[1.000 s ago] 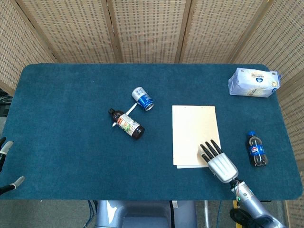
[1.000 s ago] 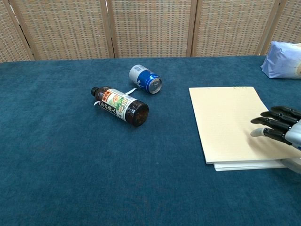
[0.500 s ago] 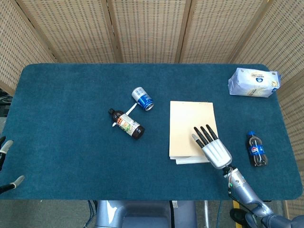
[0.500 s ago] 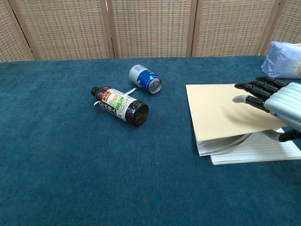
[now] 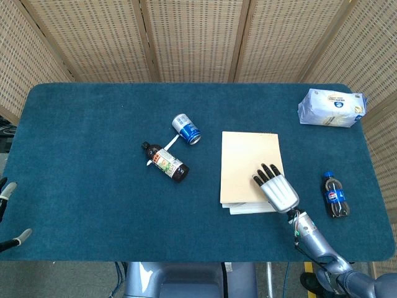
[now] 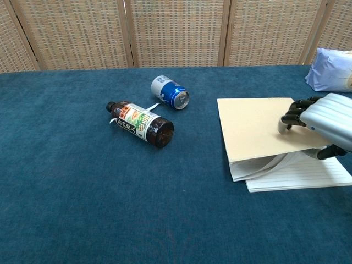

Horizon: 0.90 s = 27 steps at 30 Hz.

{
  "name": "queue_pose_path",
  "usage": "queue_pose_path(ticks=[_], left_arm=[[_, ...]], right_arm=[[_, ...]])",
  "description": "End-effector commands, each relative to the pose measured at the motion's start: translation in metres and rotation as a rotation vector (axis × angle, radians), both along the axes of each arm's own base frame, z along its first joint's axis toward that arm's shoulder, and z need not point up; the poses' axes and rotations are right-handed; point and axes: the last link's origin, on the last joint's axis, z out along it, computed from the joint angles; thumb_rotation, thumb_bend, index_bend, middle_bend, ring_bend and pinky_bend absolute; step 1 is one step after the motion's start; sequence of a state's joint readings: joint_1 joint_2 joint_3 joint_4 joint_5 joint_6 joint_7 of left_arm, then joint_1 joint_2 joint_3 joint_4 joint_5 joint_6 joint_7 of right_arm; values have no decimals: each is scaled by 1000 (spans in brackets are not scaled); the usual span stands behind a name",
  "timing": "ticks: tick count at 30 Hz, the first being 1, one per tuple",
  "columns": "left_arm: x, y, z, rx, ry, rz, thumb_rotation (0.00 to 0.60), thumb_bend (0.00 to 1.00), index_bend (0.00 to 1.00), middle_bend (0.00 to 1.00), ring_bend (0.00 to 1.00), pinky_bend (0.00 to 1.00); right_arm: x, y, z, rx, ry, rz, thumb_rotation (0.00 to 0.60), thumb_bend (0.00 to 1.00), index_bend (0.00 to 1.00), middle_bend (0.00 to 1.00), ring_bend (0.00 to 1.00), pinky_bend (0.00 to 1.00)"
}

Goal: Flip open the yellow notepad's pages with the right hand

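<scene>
1. At the far left edge of the head view, the left hand (image 5: 7, 214) shows only as a few finger tips beyond the table's rim; it is open.
2. The blue table (image 5: 87, 155) carries everything else; a woven screen (image 5: 186, 37) stands behind it.
3. Left of centre, a brown bottle (image 6: 141, 123) with a colourful label lies on its side, cap toward the far left.
4. Just beyond it, a blue can (image 6: 170, 92) lies on its side, its end facing the near right, with a small white slip between can and bottle.
5. To the right of centre lies the yellow notepad (image 5: 248, 164), its bound edge toward the far side of the table. Its upper pages are lifted at the near end, and white lined sheets (image 6: 300, 175) show flat beneath them in the chest view.
6. The right hand (image 6: 324, 124) grasps the raised stack at the notepad's near right corner: dark fingers curl down onto the top page while the thumb sits under the lifted sheets.
7. Right of the notepad, a small cola bottle (image 5: 335, 195) lies on the cloth, apart from the hand.
8. At the far right corner rests a white-and-blue packet (image 5: 332, 107).
</scene>
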<state>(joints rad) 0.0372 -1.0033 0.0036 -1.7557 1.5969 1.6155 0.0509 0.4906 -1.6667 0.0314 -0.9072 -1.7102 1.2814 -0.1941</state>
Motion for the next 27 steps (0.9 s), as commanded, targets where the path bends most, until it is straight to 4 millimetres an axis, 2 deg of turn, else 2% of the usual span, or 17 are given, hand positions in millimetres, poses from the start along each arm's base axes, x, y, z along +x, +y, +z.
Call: queue_pose_path(ticks=[1,5,13,16,27], left_arm=[[0,0,0,0,0,0,600,0,0,0,0,0],[0,0,0,0,0,0,600,0,0,0,0,0],[1,-1,-1,-1,0,-1,600,0,0,0,0,0],[1,-2,0,-1,-1,-4,600,0,0,0,0,0],[1,-3,0,-1,-6,-9,600,0,0,0,0,0]], right_arm=[[-1,1,0,8,-2,18,600,588,600,605,463,525],[-5,1,3,22,-11,44,600,646,656,653,509,560],[-15,6,16,71,-24,81,600,646,659,653,509,560],[-18,20,27,145,-84,85,600,646,659,654,509,560],[-10,58,51,264,-97,142,600,646,661,653,509,560]])
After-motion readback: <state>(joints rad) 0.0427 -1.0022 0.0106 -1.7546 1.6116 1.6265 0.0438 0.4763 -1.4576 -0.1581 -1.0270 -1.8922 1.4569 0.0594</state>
